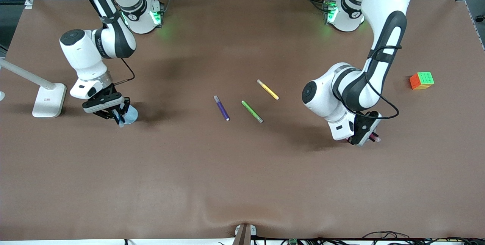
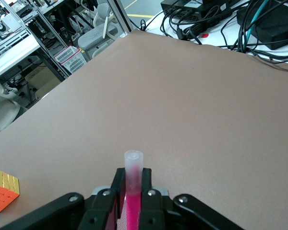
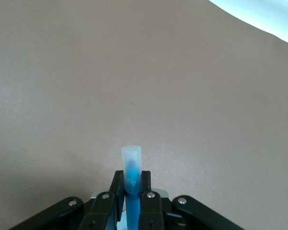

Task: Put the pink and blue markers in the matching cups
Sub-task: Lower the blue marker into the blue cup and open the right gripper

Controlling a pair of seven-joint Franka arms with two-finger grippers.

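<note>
Lowest in the front view, at the middle right of the frame, the left hand [image 1: 365, 135] is hanging well above the counter [image 1: 242, 184], its fingers pressed together and pinching the pink marker [image 2: 133, 191]; a pink tip is poking out beside it. The pink cup cannot be made out in any view, so its place cannot be told.

A little higher, at the middle left of the frame, the right hand [image 1: 113, 114] is pinching the blue marker [image 3: 132, 184], pale cap pointing away from the wrist, and is hovering right at the light blue cup [image 1: 129, 115], which is standing on the counter partly hidden by the hand.

Around the centre, the purple marker [image 1: 221, 108], green marker [image 1: 252, 111] and yellow marker [image 1: 268, 89] are lying apart from one another, untouched. Farther up at the right, a colour cube [image 1: 421, 80] is sitting alone.

The step in hand appears to be delivery: both markers are gripped and lifted. Next, the right hand probably needs to line the blue marker over the cup's mouth and release; the left hand needs to release the pink marker into the pink cup.
</note>
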